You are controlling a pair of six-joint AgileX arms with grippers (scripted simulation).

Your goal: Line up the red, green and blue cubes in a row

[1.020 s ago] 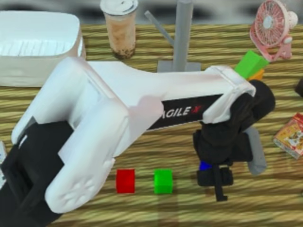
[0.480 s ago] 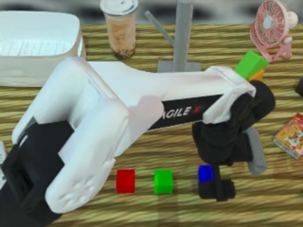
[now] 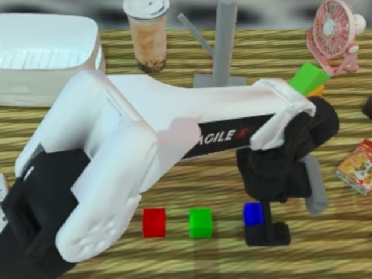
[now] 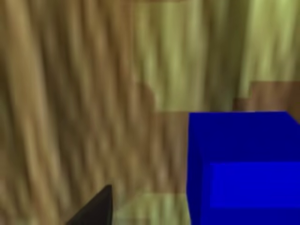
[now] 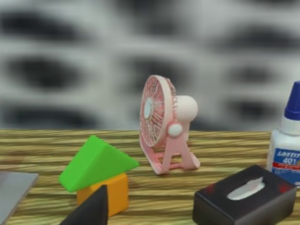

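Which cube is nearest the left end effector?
The blue cube, right end of the row, beside the left end effector; red and green sit farther left.

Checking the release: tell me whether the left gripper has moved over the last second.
Yes. In the top view the left gripper has drawn off toward the table's right and near edge, uncovering the blue cube, which sits right of the fixed green cube.

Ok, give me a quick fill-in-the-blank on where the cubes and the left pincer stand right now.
1. The cube between the red cube and the blue cube is ____.
2. The left pincer sits right beside the ____ cube.
3. Of the three cubes, the one nearest the table's left side is ____.
4. The pink fan stands at the table's far ____ corner.

Missing words: green; blue; red; right
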